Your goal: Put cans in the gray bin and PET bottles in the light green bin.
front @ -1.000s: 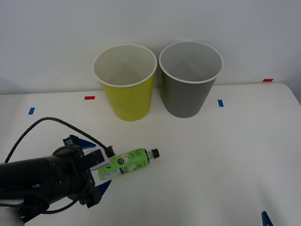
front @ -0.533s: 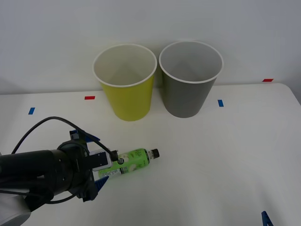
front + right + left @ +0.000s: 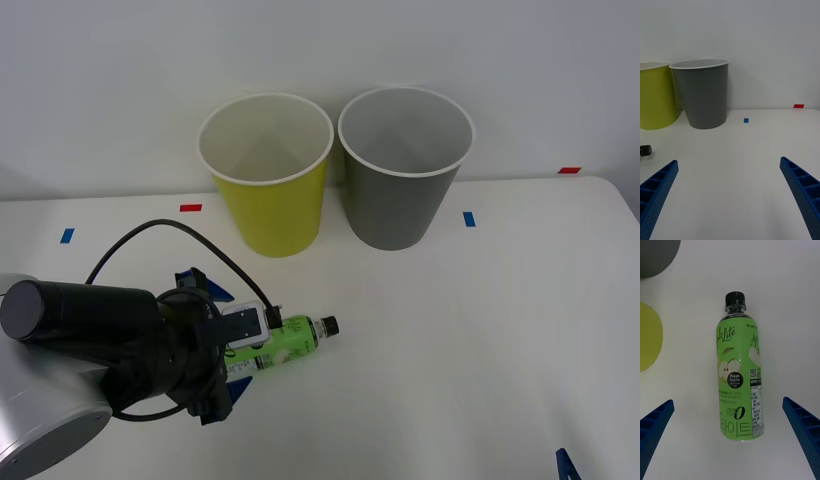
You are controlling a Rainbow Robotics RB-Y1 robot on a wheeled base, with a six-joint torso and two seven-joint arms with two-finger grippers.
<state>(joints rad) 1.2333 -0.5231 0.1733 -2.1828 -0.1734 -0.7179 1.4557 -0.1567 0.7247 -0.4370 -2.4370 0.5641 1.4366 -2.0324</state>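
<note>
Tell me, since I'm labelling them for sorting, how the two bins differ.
The light green bin is yellow-green outside with a white inside; the gray bin is gray with a paler gray inside. The light green bin stands on the robot's left, nearer the bottle under the left end effector; the gray bin stands to its right. Both are upright, white-rimmed, tapered and similar in size.
</note>
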